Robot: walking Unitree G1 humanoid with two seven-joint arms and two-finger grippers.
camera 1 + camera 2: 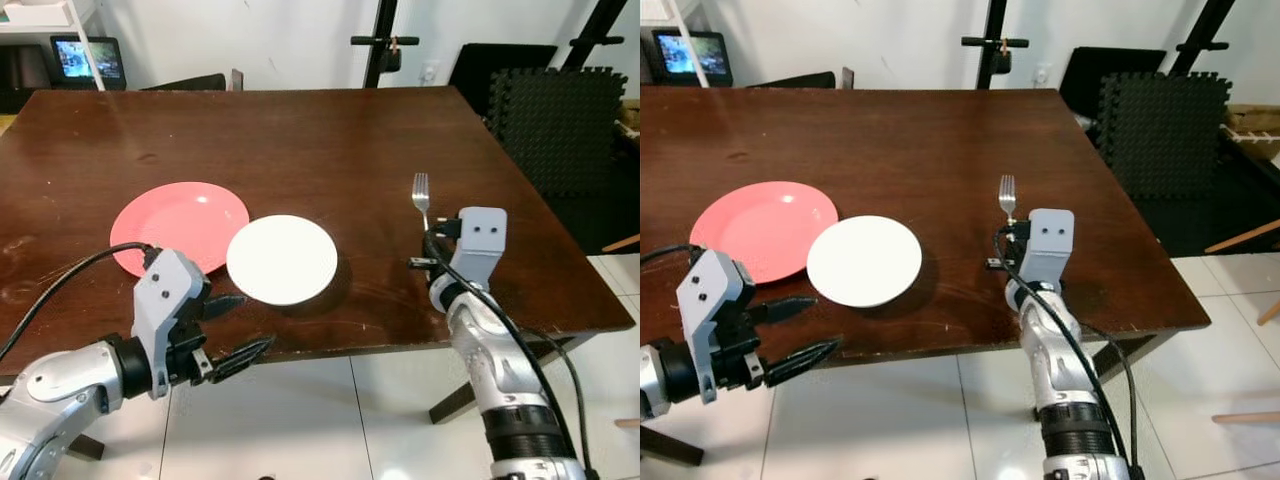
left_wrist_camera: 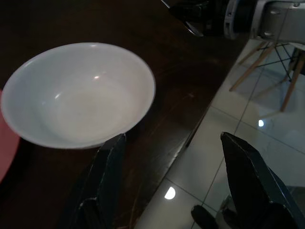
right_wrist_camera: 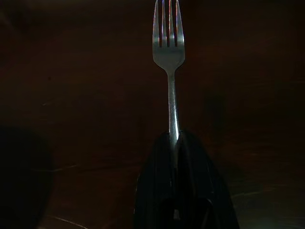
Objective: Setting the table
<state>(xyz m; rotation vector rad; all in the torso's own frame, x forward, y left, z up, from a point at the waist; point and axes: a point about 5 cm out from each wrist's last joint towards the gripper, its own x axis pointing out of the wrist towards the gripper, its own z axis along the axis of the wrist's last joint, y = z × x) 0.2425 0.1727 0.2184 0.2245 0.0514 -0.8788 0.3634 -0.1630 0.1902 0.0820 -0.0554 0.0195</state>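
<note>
Plates sit toward the near left of the dark brown wooden table (image 1: 330, 140): a round pink plate (image 1: 178, 224) farthest left, and just to its right a round white shallow bowl (image 1: 281, 258) whose rim overlaps the pink one's edge. Below them, off the table's near edge and over the white tiled floor (image 1: 300, 420), the left gripper (image 1: 232, 328) hovers with its two black fingers spread and empty, pointing toward the bowl. Farther right, the right gripper (image 1: 428, 240) has its fingers pinched on the handle of a silver metal fork (image 1: 421, 198), tines pointing toward the table's far side above the wood.
</note>
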